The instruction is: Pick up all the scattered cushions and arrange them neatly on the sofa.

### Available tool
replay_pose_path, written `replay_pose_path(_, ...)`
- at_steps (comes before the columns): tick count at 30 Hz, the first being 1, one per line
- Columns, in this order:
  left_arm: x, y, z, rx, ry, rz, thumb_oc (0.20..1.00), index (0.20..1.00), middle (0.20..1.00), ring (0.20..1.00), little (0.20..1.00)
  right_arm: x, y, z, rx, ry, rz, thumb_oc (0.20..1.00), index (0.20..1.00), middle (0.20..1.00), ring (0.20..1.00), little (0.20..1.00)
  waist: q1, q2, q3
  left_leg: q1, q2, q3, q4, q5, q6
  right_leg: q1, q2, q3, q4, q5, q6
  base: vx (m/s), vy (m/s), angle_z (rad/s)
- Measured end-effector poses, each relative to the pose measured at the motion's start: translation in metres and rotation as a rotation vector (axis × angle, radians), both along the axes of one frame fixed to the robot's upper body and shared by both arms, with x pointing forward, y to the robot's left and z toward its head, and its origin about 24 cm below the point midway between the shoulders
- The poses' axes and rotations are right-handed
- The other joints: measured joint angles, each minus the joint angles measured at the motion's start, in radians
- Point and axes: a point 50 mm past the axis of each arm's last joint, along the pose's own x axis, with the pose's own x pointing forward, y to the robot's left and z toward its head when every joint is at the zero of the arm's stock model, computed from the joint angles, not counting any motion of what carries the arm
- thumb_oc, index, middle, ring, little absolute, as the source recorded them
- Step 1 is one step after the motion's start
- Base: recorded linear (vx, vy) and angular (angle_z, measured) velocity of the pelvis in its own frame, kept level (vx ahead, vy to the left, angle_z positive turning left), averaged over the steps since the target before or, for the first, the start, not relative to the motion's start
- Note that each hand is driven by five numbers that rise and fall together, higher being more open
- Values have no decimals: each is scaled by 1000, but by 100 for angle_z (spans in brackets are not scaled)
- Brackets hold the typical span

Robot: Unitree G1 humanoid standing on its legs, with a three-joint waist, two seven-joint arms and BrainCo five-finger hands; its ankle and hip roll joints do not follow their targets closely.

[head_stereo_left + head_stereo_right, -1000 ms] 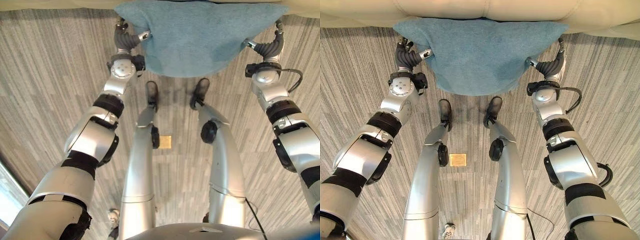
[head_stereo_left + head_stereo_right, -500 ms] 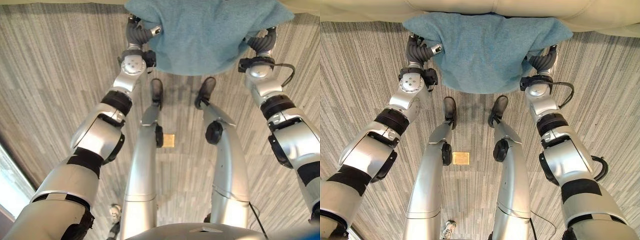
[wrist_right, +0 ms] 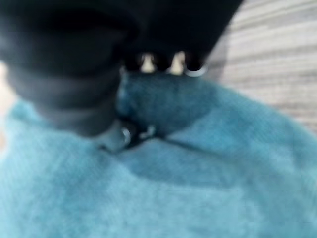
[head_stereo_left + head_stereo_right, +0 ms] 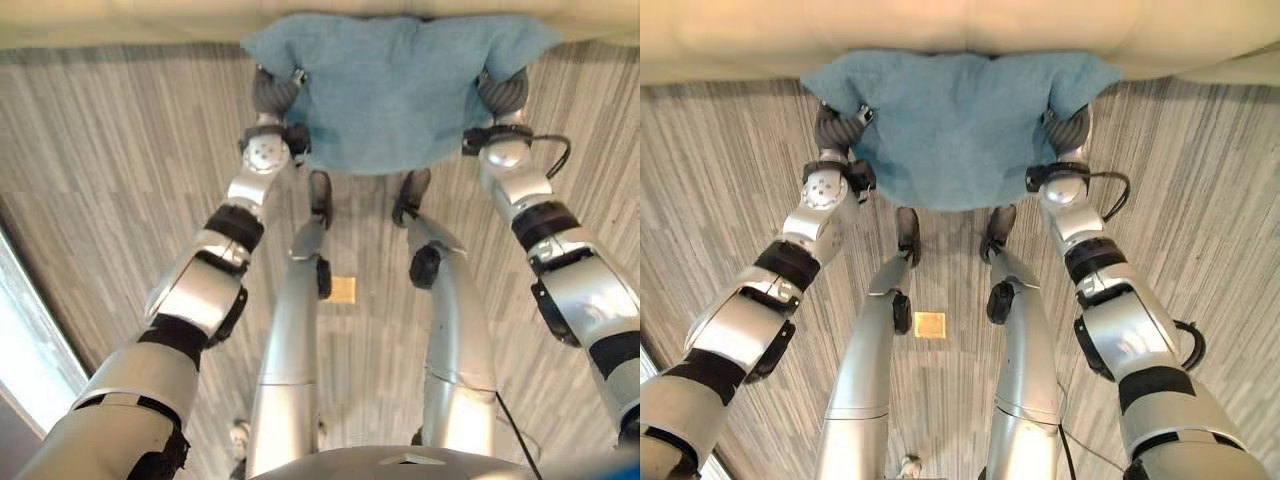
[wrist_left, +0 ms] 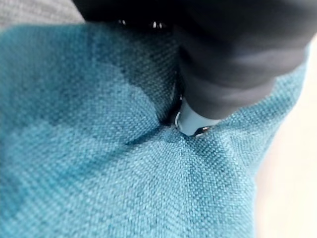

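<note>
Teal woven fabric cushion [image 4: 958,125] hangs between left hand [image 4: 837,127] and right hand [image 4: 1068,127], both pinching its side edges, far edge reaching the cream sofa [image 4: 940,35]; uneven release could drop it to the floor.

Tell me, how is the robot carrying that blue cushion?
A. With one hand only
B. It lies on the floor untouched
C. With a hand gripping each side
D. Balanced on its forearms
C: the left hand and right hand each clutch one side of the blue cushion, near the cream sofa.
</note>
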Motion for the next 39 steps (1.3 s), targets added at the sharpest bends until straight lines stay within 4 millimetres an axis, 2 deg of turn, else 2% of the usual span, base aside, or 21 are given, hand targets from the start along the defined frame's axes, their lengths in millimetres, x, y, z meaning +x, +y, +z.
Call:
replay_pose_path(4,-12,-1,-30,-29,40,-27,200,200,200,200,200,-12,-4,-30,33,38,24,200,200,200,200,200,-3,3,1,154,4,-26,-87,27,-11,153,10,-32,-59,1,-2,-49,-49,6)
replay_pose_path(9,-29,-3,-66,-52,94,-51,200,200,200,200,200,-30,-10,-56,63,51,43,200,200,200,200,200,-11,3,0,331,11,-28,-184,48,-12,320,30,-42,-135,13,0,-50,-55,-3)
replay_pose_path(11,-46,-6,-98,-86,162,-82,200,200,200,200,200,-50,-14,-85,118,88,49,200,200,200,200,200,-19,0,1,461,22,-25,-244,55,-12,442,45,-47,-178,13,4,-45,-85,-6)
replay_pose_path(16,-72,-3,-138,-146,258,-85,200,200,200,200,200,-74,-14,-121,123,170,78,200,200,200,200,200,-36,-8,-8,687,33,-25,-336,56,-9,656,73,-48,-253,9,14,-9,-37,-10)
replay_pose_path(19,-87,0,-153,-133,285,-104,200,200,200,200,200,-92,-16,-141,128,226,97,200,200,200,200,200,-41,-18,-15,787,42,-20,-362,48,2,758,96,-43,-297,7,20,-40,94,-15)
replay_pose_path(20,-94,6,-163,-121,314,-96,200,200,200,200,200,-98,-14,-152,138,259,106,200,200,200,200,200,-38,-27,-17,824,34,-43,-345,26,21,798,107,-24,-310,14,15,-70,157,-63)
replay_pose_path(21,-103,7,-176,-123,355,-99,200,200,200,200,200,-104,-14,-161,150,290,110,200,200,200,200,200,-20,-38,-14,868,22,-96,-324,-11,28,835,120,16,-310,13,18,-71,171,-79)
replay_pose_path(23,-109,10,-185,-124,388,-94,200,200,200,200,200,-109,-15,-167,145,313,117,200,200,200,200,200,-22,-28,-19,901,21,-108,-311,-31,1,870,123,40,-320,9,33,-45,154,-53)
replay_pose_path(25,-111,8,-187,-113,397,-115,200,200,200,200,200,-114,-20,-173,153,334,101,200,200,200,200,200,-31,-28,-19,932,18,-101,-309,-38,7,906,129,56,-342,30,41,-26,172,-21)
replay_pose_path(26,-112,5,-189,-112,402,-136,200,200,200,200,200,-119,-24,-178,156,351,88,200,200,200,200,200,-35,-28,-20,951,15,-92,-305,-45,8,929,128,63,-356,32,54,-55,291,-27)
replay_pose_path(28,-118,5,-196,-112,426,-147,200,200,200,200,200,-125,-26,-185,162,374,86,200,200,200,200,200,-40,-26,-22,987,7,-62,-289,-64,37,982,134,97,-412,75,64,-120,380,-55)
replay_pose_path(29,-125,7,-204,-118,457,-143,200,200,200,200,200,-130,-25,-191,154,394,95,200,200,200,200,200,-41,-19,-35,1010,-7,-27,-285,-82,64,1008,136,150,-466,117,85,-132,340,-102)
replay_pose_path(30,-129,8,-209,-125,472,-138,200,200,200,200,200,-131,-25,-192,151,400,99,200,200,200,200,200,-33,-18,-44,1018,-26,-21,-284,-91,85,1015,140,192,-502,158,111,-174,346,-188)
replay_pose_path(31,-136,12,-216,-139,498,-124,200,200,200,200,200,-126,-19,-189,148,393,124,200,200,200,200,200,0,-14,-57,1032,-28,11,-305,-96,99,1016,143,258,-561,215,184,-78,132,-172)
replay_pose_path(32,-139,17,-219,-132,513,-115,200,200,200,200,200,-128,-17,-191,145,402,132,200,200,200,200,200,-9,-19,-65,1037,-38,68,-296,-88,104,1023,130,256,-592,213,203,-147,201,-184)
replay_pose_path(33,-144,18,-224,-134,528,-120,200,200,200,200,200,-131,-16,-195,135,419,137,200,200,200,200,200,-7,-25,-76,1033,-46,106,-284,-99,120,1029,109,250,-633,203,183,-65,69,-108)
replay_pose_path(34,-146,18,-225,-137,535,-118,200,200,200,200,200,-132,-15,-196,128,429,141,200,200,200,200,200,-5,-18,-79,1034,-39,127,-284,-102,124,1015,107,238,-624,174,197,-109,84,-121)
replay_pose_path(35,-148,21,-228,-120,552,-115,200,200,200,200,200,-136,-16,-202,127,457,143,200,200,200,200,200,-6,-3,-84,1031,-12,171,-285,-105,146,994,88,103,-577,126,162,-38,14,-101)
replay_pose_path(36,-150,24,-229,-112,555,-114,200,200,200,200,200,-138,-16,-204,125,472,148,200,200,200,200,200,-2,-2,-86,1035,2,189,-295,-101,150,991,88,45,-547,117,149,-31,13,-109)
replay_pose_path(37,-154,27,-232,-103,568,-118,200,200,200,200,200,-140,-15,-208,124,494,161,200,200,200,200,200,4,-3,-85,1050,22,220,-309,-93,154,1002,69,-70,-470,81,133,26,-9,-86)
replay_pose_path(39,-164,30,-241,-102,613,-124,200,200,200,200,200,-145,-16,-213,101,520,171,200,200,200,200,200,2,-7,-89,1102,33,269,-363,-70,159,1085,56,-119,-393,38,134,62,-70,-75)
